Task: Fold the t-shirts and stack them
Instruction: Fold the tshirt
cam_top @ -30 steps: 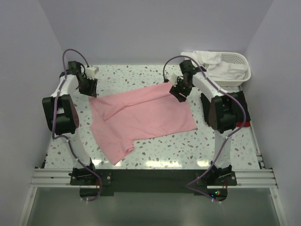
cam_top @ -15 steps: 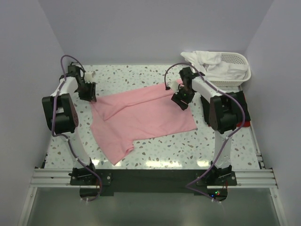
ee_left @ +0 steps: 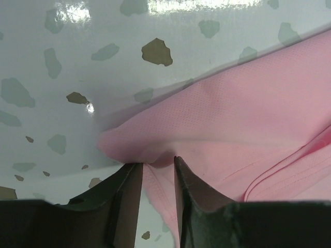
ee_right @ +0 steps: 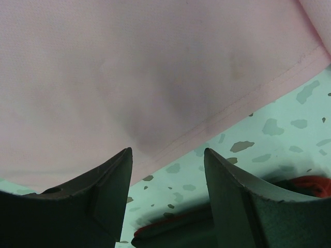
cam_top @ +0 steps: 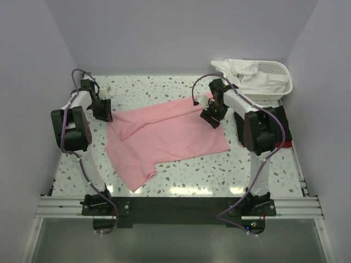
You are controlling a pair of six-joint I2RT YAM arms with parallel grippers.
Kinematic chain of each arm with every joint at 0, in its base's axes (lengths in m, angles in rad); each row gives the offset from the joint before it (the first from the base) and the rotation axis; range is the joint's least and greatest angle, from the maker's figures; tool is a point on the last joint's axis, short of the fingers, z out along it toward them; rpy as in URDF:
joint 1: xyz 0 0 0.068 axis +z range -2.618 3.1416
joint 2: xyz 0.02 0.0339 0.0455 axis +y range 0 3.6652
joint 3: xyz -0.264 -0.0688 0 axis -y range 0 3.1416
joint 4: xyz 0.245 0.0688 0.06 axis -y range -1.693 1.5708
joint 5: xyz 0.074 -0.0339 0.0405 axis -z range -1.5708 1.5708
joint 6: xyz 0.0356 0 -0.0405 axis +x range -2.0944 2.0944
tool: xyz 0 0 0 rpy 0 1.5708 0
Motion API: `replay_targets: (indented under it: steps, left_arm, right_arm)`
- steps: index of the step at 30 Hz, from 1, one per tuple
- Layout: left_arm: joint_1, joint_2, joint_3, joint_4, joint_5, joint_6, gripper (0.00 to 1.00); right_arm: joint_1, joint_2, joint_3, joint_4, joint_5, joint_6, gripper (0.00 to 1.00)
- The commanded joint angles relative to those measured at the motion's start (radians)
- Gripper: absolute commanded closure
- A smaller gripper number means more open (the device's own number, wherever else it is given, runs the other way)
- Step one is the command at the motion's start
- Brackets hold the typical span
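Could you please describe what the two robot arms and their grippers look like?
Both the left arm and right arm have white links, bulky black joint housings and looping purple cables. The left gripper and right gripper have dark, tapering wedge fingers.

No text, label, brand or number is readable in any view: not on the pink t-shirt [cam_top: 170, 134], the white basket [cam_top: 278, 68] or the speckled table [cam_top: 219, 170].

t-shirt [cam_top: 164, 137] on table [cam_top: 159, 87], basket [cam_top: 278, 69] behind right
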Motion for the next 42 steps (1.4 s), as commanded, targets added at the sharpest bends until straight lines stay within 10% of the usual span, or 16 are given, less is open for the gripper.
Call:
replay_targets:
  steps: [1, 8, 19, 24, 42]
  left_arm:
    - [0.018, 0.003, 0.027, 0.03, 0.043, -0.025, 0.66]
    - [0.038, -0.006, 0.051, 0.036, 0.035, -0.028, 0.99]
    - [0.064, 0.029, 0.114, 0.004, 0.064, 0.033, 1.0]
    - [0.055, -0.061, 0.096, -0.059, 0.247, 0.196, 0.59]
    - [-0.249, -0.057, 0.018, -0.036, 0.181, 0.281, 0.35]
  right_arm:
    - [0.003, 0.012, 0.015, -0.003, 0.019, 0.007, 0.39]
    - [0.003, 0.026, 0.02, -0.004, 0.039, -0.005, 0.39]
    - [0.01, 0.037, 0.04, -0.023, 0.033, 0.002, 0.39]
    - [0.015, 0.017, 0.093, -0.059, -0.046, 0.019, 0.39]
    - [0.012, 0.057, 0.25, -0.142, -0.085, 0.099, 0.39]
